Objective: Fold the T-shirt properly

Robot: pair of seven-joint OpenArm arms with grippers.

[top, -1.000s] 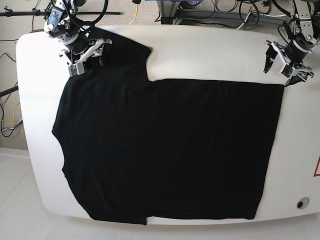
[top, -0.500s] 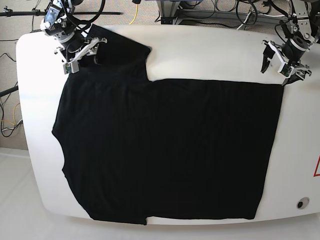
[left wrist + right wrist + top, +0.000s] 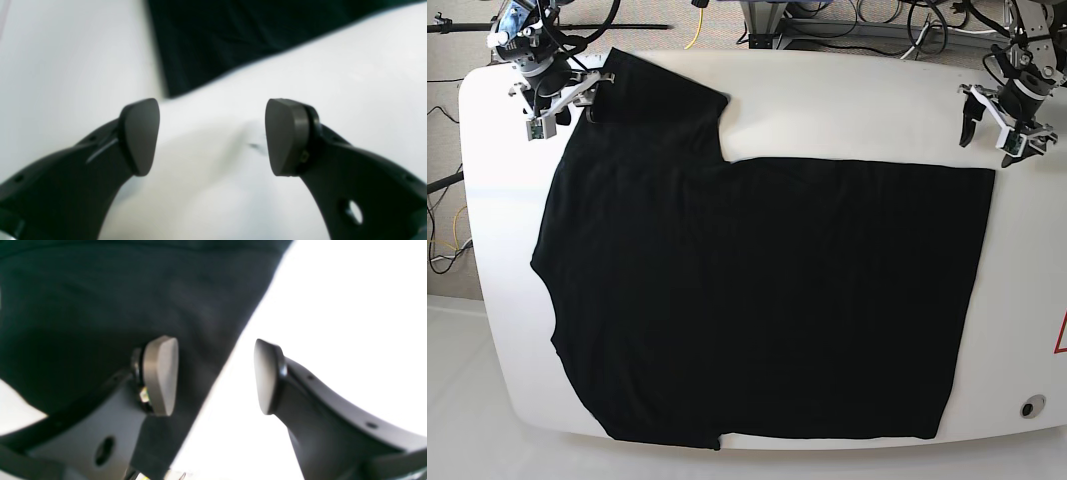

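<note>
Lying flat on the white desk [image 3: 847, 105], the black shirt [image 3: 757, 300] is big and plain, with one sleeve sticking out at the top left. It covers most of the desk. The left gripper [image 3: 1009, 128] hangs wide open with nothing in it, just past the shirt's far right corner. The right gripper [image 3: 560, 98] is open too, over the sleeve's edge, holding nothing. The wrist views are blurry. The shirt's neck is hard to make out.
</note>
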